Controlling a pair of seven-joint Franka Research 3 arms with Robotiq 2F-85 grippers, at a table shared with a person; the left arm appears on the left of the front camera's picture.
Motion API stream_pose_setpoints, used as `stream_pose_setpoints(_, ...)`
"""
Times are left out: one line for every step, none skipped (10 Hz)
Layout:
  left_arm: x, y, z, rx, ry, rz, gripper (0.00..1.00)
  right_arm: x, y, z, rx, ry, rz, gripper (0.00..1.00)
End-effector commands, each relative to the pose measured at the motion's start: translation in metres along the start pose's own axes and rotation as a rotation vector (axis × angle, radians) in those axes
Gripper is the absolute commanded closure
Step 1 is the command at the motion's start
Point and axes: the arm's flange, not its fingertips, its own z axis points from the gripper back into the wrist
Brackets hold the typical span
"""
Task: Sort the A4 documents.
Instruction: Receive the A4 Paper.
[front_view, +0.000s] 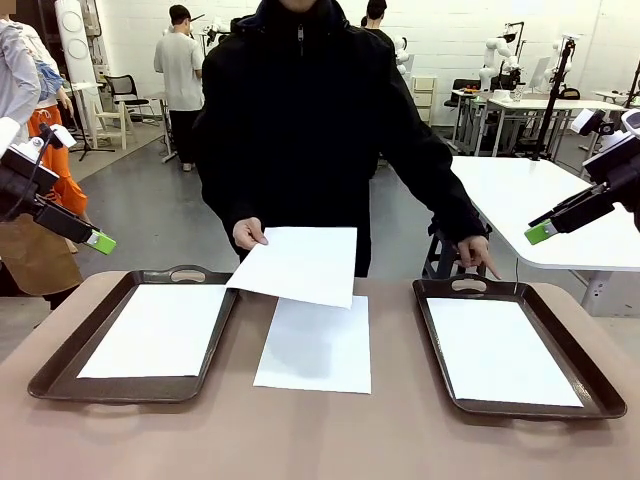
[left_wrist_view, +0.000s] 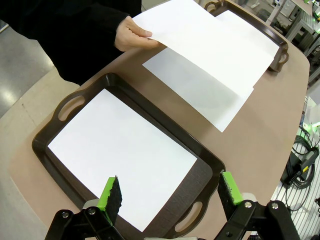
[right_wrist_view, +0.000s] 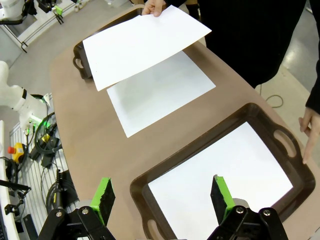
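A person's hand (front_view: 248, 233) holds one white A4 sheet (front_view: 298, 263) in the air above the table's middle. Another sheet (front_view: 316, 345) lies flat on the table under it. The left dark tray (front_view: 60, 368) carries a sheet (front_view: 158, 330), and the right dark tray (front_view: 590, 375) carries one too (front_view: 498, 350). My left gripper (left_wrist_view: 170, 196) hangs open above the left tray's near end, high at the picture's left side (front_view: 100, 242). My right gripper (right_wrist_view: 161, 196) hangs open above the right tray, raised at the far right (front_view: 541, 232). Neither holds anything.
The person stands at the table's far edge, the other hand (front_view: 478, 254) resting by the right tray's far handle. A white table (front_view: 560, 215) stands behind on the right. Bare tabletop runs along the near edge.
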Motion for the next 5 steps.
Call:
stream_pose_setpoints(-0.0013, -0.0007, -0.0001, 0.004, 0.009, -0.012, 0.00, 0.0007, -0.0002, -0.0006, -0.006, 0.002, 0.003, 0.00)
stream_pose_setpoints(-0.0013, -0.0007, -0.0001, 0.004, 0.009, -0.012, 0.00, 0.0007, -0.0002, -0.0006, -0.006, 0.002, 0.003, 0.00)
stream_pose_setpoints(-0.0013, -0.0007, -0.0001, 0.004, 0.009, -0.012, 0.00, 0.0007, -0.0002, -0.0006, -0.006, 0.002, 0.003, 0.00)
stream_pose_setpoints(-0.0013, -0.0007, -0.0001, 0.004, 0.009, -0.012, 0.00, 0.0007, -0.0002, -0.0006, -0.006, 0.002, 0.003, 0.00)
stream_pose_setpoints(-0.0013, -0.0007, -0.0001, 0.004, 0.009, -0.012, 0.00, 0.0007, -0.0002, -0.0006, -0.006, 0.002, 0.003, 0.00)
